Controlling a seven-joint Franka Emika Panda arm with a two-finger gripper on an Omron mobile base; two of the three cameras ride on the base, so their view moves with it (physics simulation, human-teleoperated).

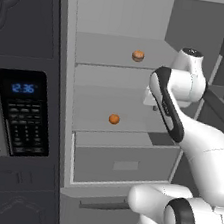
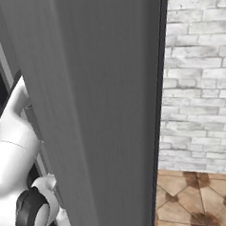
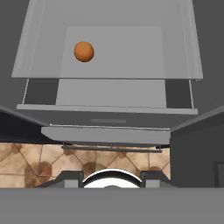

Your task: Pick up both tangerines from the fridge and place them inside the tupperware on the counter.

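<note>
Fridge (image 1: pixel 120 29): open, pale grey inside; left wall edge runs down beside the black microwave (image 1: pixel 23 111), and the right side is bounded by the open door.
Door (image 2: pixel 100 111): in the right base view a broad grey slab stands close to the camera and hides the fridge interior; past its right edge lie a pale brick wall (image 2: pixel 198 70) and brown tiled floor (image 2: pixel 197 200).
Shelves: two flat grey shelves seen in the left base view, with the drawer (image 1: pixel 122 161) below them, its front standing out past the lower shelf's edge.
Open room: the upper shelf is bare around its burger; the lower shelf has free surface left of and behind its fruit, and the arm crowds its right side.
Arm: rises from the lower right of the left base view, elbow bent at the fridge's right side, forearm angled back down toward the lower shelf level.
Gripper (image 3: pixel 112 177): finger tips barely show at the bottom of the hand view; cannot tell whether spread or closed. Nothing seen between them.
Hand camera: looks down on the lower shelf from above and in front, drawer front and floor tiles beneath.
Tangerines, count: one.
Small burger (image 1: pixel 137 56): upper shelf, toward the middle right.
Bright tangerine (image 1: pixel 114 119): lower shelf, near its front edge; in the hand view it sits left of centre, well apart from the finger tips.
Microwave, count: one, blue clock lit.
</note>
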